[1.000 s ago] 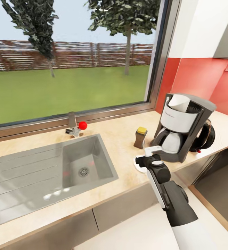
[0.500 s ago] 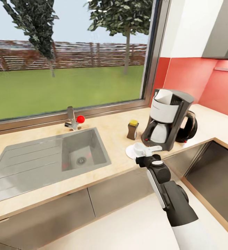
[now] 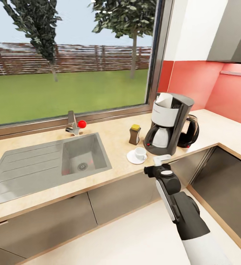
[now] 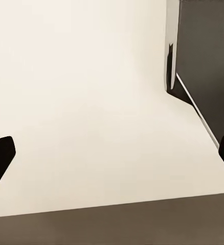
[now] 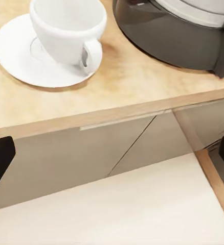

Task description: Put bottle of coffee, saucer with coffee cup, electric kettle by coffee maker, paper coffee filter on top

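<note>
The right tool point(image 3: 158, 166) hangs in front of the counter point(image 3: 113, 173) edge, off the worktop, its fingers spread wide and holding nothing. The left tool point(image 4: 112, 158) is likewise spread wide over pale floor. Just beyond the edge, the coffee cup point(image 3: 139, 153) stands upright on the saucer point(image 3: 132, 158), handle toward the counter's front edge. The paper coffee filter point(image 3: 164, 98) sits in the machine's top. The bottle of coffee point(image 3: 135, 134) stands just beside the machine on the sink point(image 3: 43, 167) side; the electric kettle point(image 3: 189, 132) stands close at its other side.
</note>
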